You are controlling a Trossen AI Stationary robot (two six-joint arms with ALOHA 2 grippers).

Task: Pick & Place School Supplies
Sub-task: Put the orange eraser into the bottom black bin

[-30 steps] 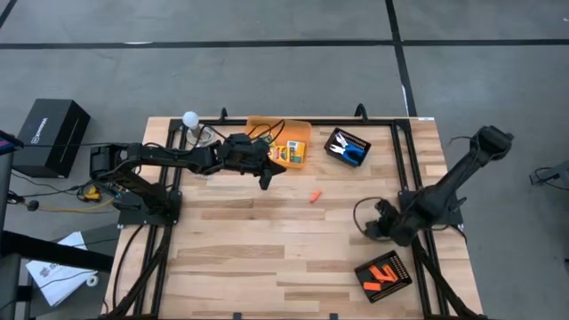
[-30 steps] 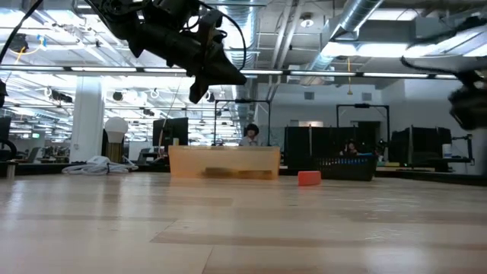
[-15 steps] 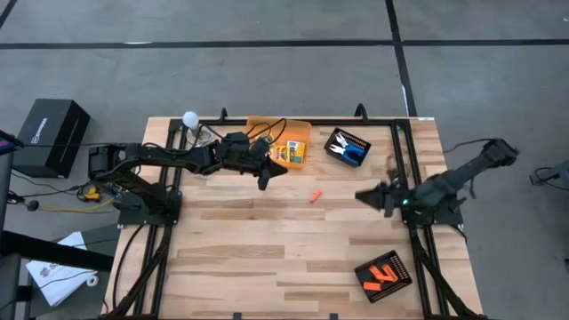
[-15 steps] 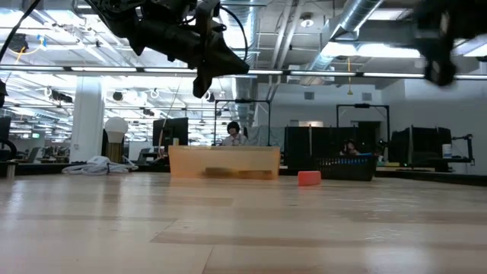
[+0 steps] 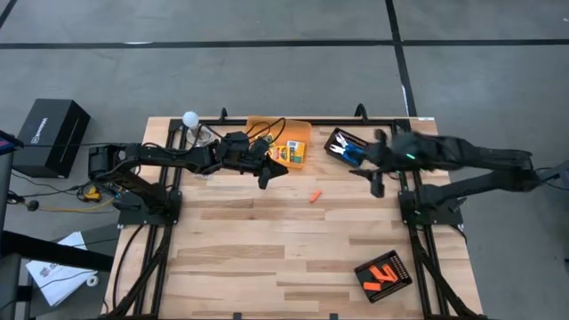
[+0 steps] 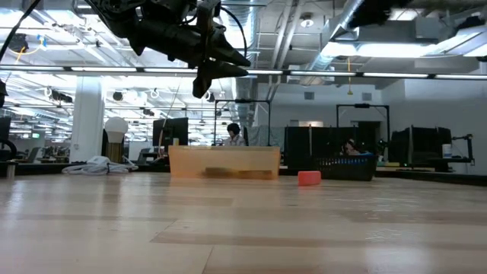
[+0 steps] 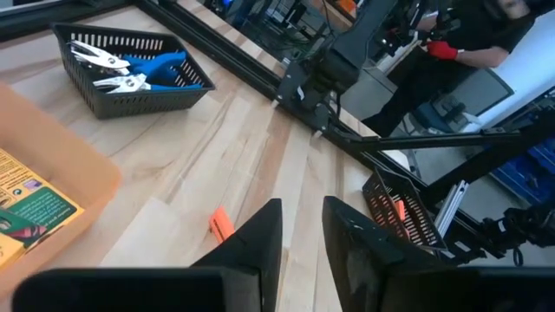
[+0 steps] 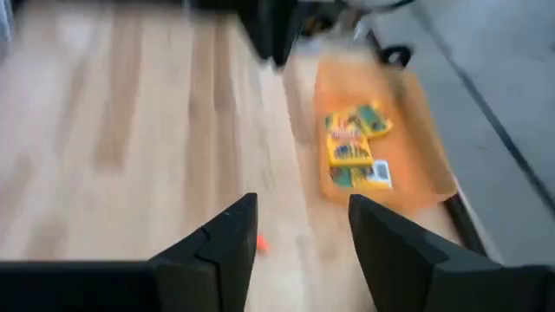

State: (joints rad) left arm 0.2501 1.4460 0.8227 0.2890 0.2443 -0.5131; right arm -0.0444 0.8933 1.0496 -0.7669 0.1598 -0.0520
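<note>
Yellow-and-green crayon boxes [image 5: 289, 153] lie flat in the translucent orange bin [image 5: 267, 130] at the far middle. Blue-handled pliers [image 7: 147, 68] lie in a black ribbed tray [image 5: 347, 147] to its right. One orange stub [image 5: 314, 196] lies on the bare wood, and more orange pieces [image 5: 382, 274] fill a black tray at the near right. My left gripper [image 5: 272, 171] hovers open, with a narrow gap, beside the bin's near edge. My right gripper [image 5: 374, 178] hovers open just right of the pliers tray. Neither gripper holds anything.
A black metal frame [image 5: 397, 169] runs around the table along its edges. A white ball-shaped lamp [image 5: 189, 117] and cables sit at the far left corner. Bare wood [image 5: 267, 249] spreads across the table's middle and near side. A person [image 6: 233, 134] shows in the room beyond.
My right arm has swung up from the table's near right, toward the far edge, and now reaches in beside the pliers tray. My left gripper has stayed by the bin, and its fingers have parted a little. Nothing on the table has moved.
</note>
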